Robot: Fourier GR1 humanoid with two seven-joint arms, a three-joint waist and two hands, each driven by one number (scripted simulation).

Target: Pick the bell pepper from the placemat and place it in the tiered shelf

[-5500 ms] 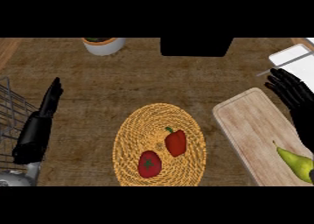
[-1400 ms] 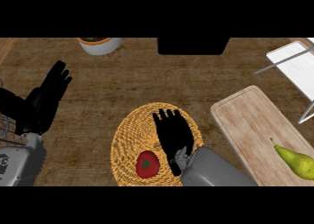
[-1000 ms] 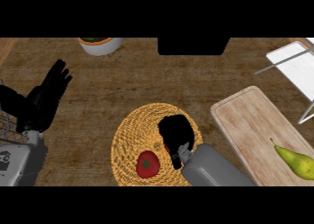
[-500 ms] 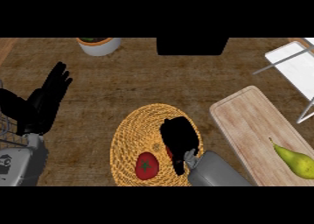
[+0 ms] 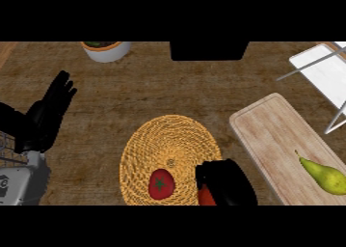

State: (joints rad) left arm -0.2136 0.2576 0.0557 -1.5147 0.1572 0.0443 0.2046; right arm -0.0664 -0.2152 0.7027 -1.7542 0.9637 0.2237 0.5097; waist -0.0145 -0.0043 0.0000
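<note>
The black right hand (image 5: 225,182) is raised above the lower right edge of the round woven straw placemat (image 5: 168,140), and its fingers are curling down round the red bell pepper (image 5: 205,197). The hand is hiding most of the pepper, so only a small red bit is showing at the hand's left side. It is probably holding the pepper round its wide middle, but that is hard to tell.

The round red tomato (image 5: 161,184) is lying just beside the pepper, so the lift is calling for care not to bump it. A pepper is light and hollow, with smooth, bumpy skin that can slip. Holding its fat sides is better than holding the thin stalk.

The white shelf with thin grey metal legs (image 5: 325,72) is standing well apart, at the far right. The black left hand (image 5: 46,116) is resting open at the left, fingers up.
</note>
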